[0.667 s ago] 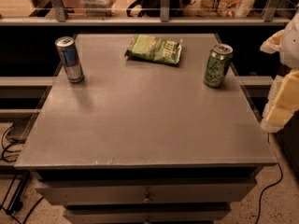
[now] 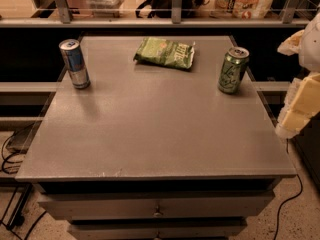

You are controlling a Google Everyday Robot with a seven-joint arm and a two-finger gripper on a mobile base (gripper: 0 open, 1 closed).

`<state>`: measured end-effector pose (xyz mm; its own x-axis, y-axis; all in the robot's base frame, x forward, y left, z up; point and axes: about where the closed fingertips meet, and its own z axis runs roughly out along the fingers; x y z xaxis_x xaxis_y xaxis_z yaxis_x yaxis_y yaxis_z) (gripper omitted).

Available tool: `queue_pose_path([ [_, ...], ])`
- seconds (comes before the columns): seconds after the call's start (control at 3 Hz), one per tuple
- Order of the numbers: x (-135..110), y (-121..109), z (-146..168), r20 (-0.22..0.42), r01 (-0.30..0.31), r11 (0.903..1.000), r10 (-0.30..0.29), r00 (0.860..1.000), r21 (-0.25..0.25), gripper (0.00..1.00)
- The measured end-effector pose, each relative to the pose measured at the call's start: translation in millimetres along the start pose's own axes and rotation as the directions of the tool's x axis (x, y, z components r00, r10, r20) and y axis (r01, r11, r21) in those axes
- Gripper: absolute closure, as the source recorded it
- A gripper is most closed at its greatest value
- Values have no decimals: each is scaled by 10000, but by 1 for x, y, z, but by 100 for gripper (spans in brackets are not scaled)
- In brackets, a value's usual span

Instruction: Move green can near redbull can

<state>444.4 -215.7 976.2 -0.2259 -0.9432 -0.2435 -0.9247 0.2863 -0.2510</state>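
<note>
Little had moved since the last look: the gripper [image 2: 300,104] appeared to have edged slightly in toward the table's right edge. Both cans and the bag sat where they were.

Gripper hung off the right side of the table [image 2: 150,134], over its edge and not touching anything. It was spread fully open, though only pale, blocky parts showed.

Nearest to it, just to its left and a little farther back, stood the green can [image 2: 233,70], upright near the table's right edge and apart from the gripper. Beyond that, farther left and toward the back, lay a flat green chip bag [image 2: 165,52]. Well across the table, at the far left edge, stood the redbull can [image 2: 74,64], upright.

Judgement: the green can should be rigid but thin-walled, with a smooth, somewhat slick side; its weight depends on fill, which is unknown. Best taken across the mid-body, squarely, with a moderate squeeze to avoid denting or tipping.
</note>
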Motion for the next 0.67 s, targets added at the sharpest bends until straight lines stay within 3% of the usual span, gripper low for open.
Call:
queue_pose_path([
  [0.33,1,-16,15,1122,-804,9967,786,9906,115,0],
  [0.67,-4,-42,34,2246,-1486,9882,1364,9649,383,0],
])
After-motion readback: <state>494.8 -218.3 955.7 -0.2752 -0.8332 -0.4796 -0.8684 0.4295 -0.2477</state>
